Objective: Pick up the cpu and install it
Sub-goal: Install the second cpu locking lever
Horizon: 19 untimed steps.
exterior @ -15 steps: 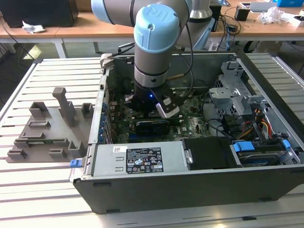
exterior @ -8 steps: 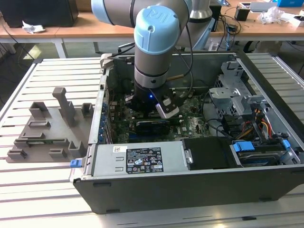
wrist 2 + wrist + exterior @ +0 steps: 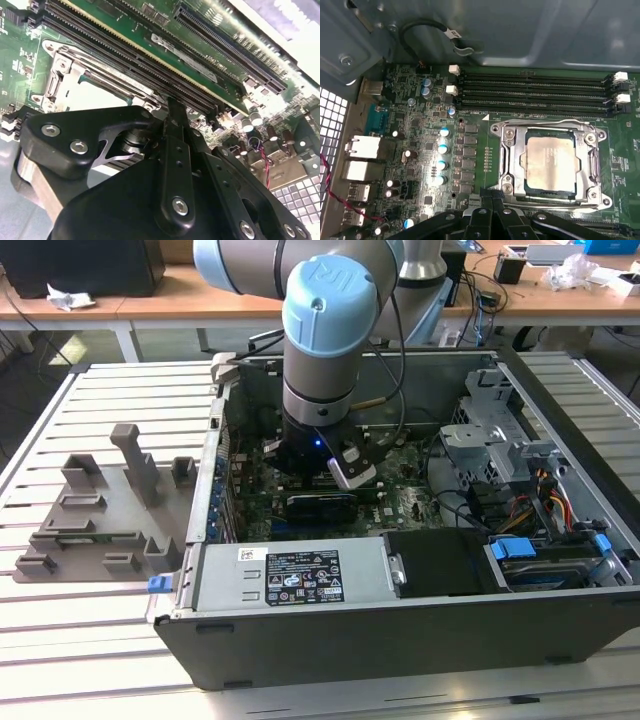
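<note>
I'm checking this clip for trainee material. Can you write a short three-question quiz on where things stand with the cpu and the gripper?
1. True or false: the cpu lies inside the socket frame on the motherboard.
2. Where is the gripper? A) over the grey tray outside the case; B) inside the computer case, just above the motherboard beside the socket; C) raised well above the case.
3. Fill in: in the first wrist view, the long black slots next to the socket are the ___ slots.

Key: 1 true; 2 B; 3 memory.
</note>
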{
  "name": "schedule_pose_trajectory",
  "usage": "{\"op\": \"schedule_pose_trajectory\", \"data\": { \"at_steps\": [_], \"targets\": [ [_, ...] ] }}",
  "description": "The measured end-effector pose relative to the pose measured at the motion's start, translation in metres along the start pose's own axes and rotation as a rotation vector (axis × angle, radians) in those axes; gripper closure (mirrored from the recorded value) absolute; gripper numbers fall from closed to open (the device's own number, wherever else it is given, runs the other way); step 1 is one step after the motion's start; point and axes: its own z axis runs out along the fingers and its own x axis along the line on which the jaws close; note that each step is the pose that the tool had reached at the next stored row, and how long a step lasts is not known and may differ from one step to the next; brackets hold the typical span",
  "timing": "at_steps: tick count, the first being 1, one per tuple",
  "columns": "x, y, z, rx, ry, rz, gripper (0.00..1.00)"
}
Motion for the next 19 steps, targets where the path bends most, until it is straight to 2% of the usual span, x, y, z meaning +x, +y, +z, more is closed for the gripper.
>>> {"op": "schedule_pose_trajectory", "data": {
  "at_steps": [3,8,9,12,15,16,18,19],
  "targets": [
    [-0.0001,0.0011,0.0019,-0.0078,0.0005,-0.001,0.89],
    [-0.0001,0.0024,0.0007,-0.0089,0.0004,-0.001,0.89],
    [-0.0001,0.0032,-0.0019,-0.0098,-0.0001,-0.001,0.89],
    [0.0,0.0082,-0.0184,-0.009,0.0002,-0.001,0.89],
    [-0.011,0.0113,-0.02,-0.009,0.0023,0.0,0.89],
    [-0.0196,0.0127,-0.0199,-0.0094,0.0069,0.001,0.89],
    [-0.0303,0.0142,-0.0197,-0.0098,0.0143,0.003,0.89],
    [-0.038,0.0154,-0.0193,-0.0102,0.0199,0.004,0.89]
  ]
}}
